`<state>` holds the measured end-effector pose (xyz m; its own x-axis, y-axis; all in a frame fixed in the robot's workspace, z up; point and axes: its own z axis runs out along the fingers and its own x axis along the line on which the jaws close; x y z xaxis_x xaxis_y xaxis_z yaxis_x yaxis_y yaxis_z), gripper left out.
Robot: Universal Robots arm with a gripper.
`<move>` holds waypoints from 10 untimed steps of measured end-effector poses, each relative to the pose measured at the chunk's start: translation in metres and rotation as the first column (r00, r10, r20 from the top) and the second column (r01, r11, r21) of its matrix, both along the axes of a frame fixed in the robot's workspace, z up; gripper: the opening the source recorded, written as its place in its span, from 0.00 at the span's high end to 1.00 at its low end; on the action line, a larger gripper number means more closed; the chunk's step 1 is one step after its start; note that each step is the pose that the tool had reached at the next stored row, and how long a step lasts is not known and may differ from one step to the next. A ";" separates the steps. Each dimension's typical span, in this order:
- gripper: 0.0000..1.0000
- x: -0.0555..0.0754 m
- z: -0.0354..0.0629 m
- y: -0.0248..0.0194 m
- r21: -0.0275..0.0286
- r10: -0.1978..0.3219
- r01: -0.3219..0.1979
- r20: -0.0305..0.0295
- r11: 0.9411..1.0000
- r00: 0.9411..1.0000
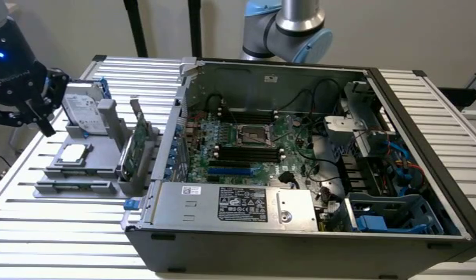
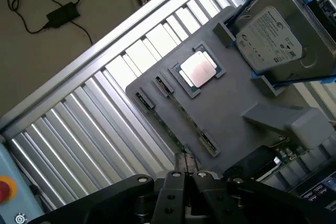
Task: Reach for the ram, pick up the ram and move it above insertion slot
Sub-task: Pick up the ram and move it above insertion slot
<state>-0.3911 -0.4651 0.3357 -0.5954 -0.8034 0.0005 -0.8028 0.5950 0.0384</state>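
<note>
The ram point(image 2: 175, 120) is a thin green stick standing on its edge in a slot of the grey holder tray point(image 2: 231, 111), between two dark end clips. In the exterior view the ram point(image 1: 76, 186) lies along the front of the holder tray point(image 1: 47, 175), at the exterior view's left. My gripper point(image 1: 40, 121) hangs above the tray's far left side, apart from the ram. In the wrist view the fingertips point(image 2: 177, 167) stand pressed together just short of the ram's near end, with nothing between them. The black memory slots point(image 1: 246, 153) lie on the motherboard inside the open computer case.
The tray also holds a silver hard drive point(image 2: 270, 38), a processor chip point(image 2: 198, 69) and an upright green expansion card point(image 1: 133, 149). The open case point(image 1: 300, 245) has tall walls, a power supply point(image 1: 230, 204) at its front and cables at the exterior view's right. A red button point(image 2: 4, 188) sits beside the slatted table.
</note>
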 end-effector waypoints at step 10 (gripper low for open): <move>0.89 0.000 0.0000 0.0000 0.000 0.182 -0.182 0.000 0.983 0.983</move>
<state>-0.3911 -0.4651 0.3356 -0.4392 -0.8984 0.0004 -0.8977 0.4389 0.0384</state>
